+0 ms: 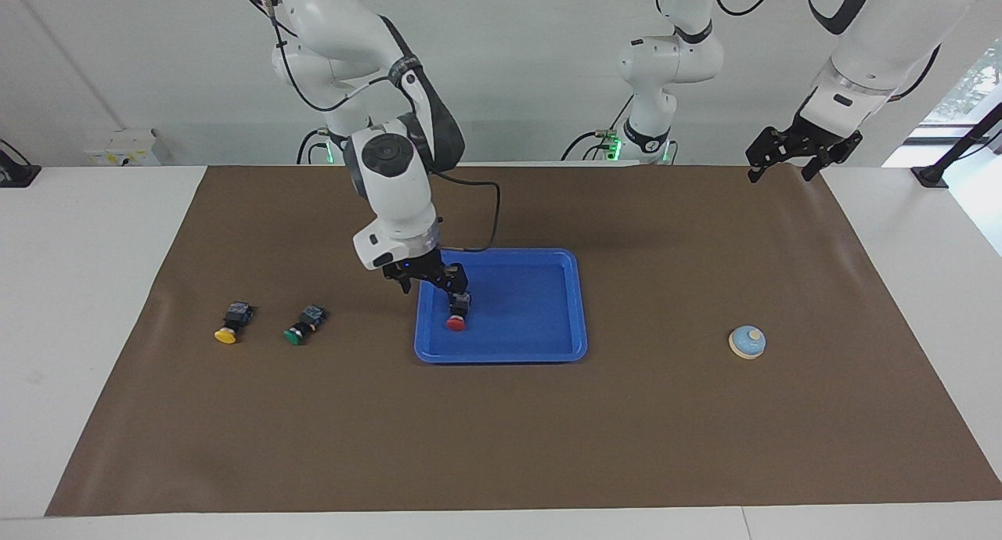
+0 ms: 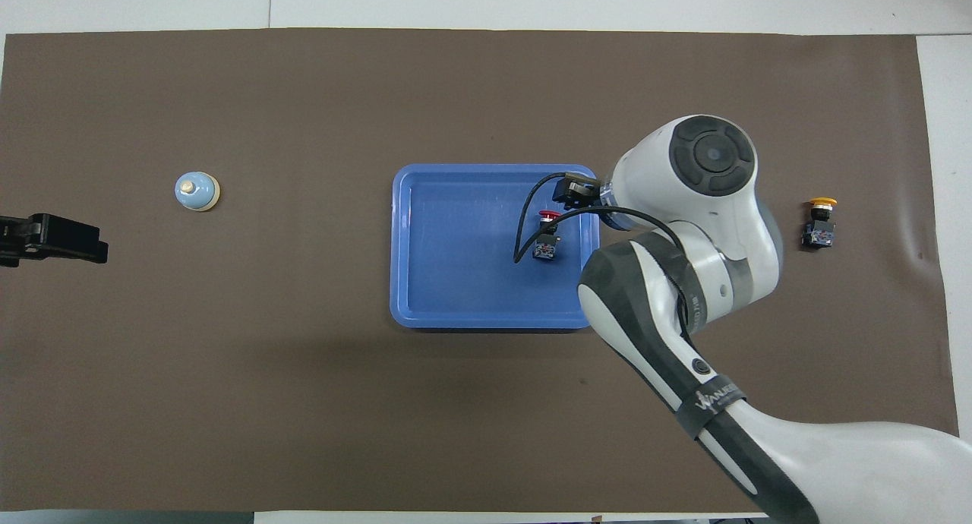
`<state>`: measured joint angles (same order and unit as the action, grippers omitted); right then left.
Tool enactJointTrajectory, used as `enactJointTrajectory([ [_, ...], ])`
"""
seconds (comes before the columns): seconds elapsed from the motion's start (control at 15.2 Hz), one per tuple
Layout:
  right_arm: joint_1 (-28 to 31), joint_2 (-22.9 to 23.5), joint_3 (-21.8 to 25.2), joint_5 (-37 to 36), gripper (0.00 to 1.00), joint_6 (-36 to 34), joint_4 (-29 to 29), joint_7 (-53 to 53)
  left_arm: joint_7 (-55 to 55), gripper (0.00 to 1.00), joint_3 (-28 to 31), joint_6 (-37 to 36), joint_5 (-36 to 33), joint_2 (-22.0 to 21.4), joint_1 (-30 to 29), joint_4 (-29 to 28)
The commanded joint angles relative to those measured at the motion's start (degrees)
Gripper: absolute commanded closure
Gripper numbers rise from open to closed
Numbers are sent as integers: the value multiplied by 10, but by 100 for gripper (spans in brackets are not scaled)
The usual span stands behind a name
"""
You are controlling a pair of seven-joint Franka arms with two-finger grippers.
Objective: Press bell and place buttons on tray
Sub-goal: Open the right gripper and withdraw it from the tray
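The green button (image 1: 301, 325) and yellow button (image 1: 231, 324) lie on the brown mat (image 1: 501, 430), well apart from the tray (image 1: 548, 351). The right gripper (image 1: 427, 280) hangs empty over the tray's rim with jaws open, above the red button (image 1: 458, 315). The left gripper (image 1: 798, 158) waits, jaws open and empty.

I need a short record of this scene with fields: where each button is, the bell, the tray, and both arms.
red button: lying in the tray, toward the right arm's end, released
green button: on the mat, beside the tray
yellow button: on the mat, beside the green one
bell: on the mat, toward the left arm's end
right gripper: jaws open, raised over the tray's edge
left gripper: jaws open, waiting above the mat's edge
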<state>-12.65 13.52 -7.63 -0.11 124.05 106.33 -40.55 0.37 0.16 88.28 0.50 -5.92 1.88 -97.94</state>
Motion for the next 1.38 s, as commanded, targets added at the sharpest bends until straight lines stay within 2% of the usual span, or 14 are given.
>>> enactJointTrajectory([
  [0.0,55,-25,-4,1,0,-29,7,70,-1,0,0,-8,-8,-1,0,4],
  [0.2,106,-31,-3,-9,0,-51,12,142,-1,0,0,-8,-8,-1,0,4],
  [0.39,140,-39,-3,-16,0,-43,37,146,-1,0,0,-8,-8,-1,0,4],
  [0.72,179,-62,-3,-16,0,43,129,151,-1,0,0,-8,-8,-1,0,4],
  [1.12,215,-50,-4,-16,0,68,152,122,-1,0,0,-8,-8,-1,0,4],
  [1.31,217,-48,-4,-16,0,109,176,121,-1,0,-1,-8,-8,-1,0,4],
])
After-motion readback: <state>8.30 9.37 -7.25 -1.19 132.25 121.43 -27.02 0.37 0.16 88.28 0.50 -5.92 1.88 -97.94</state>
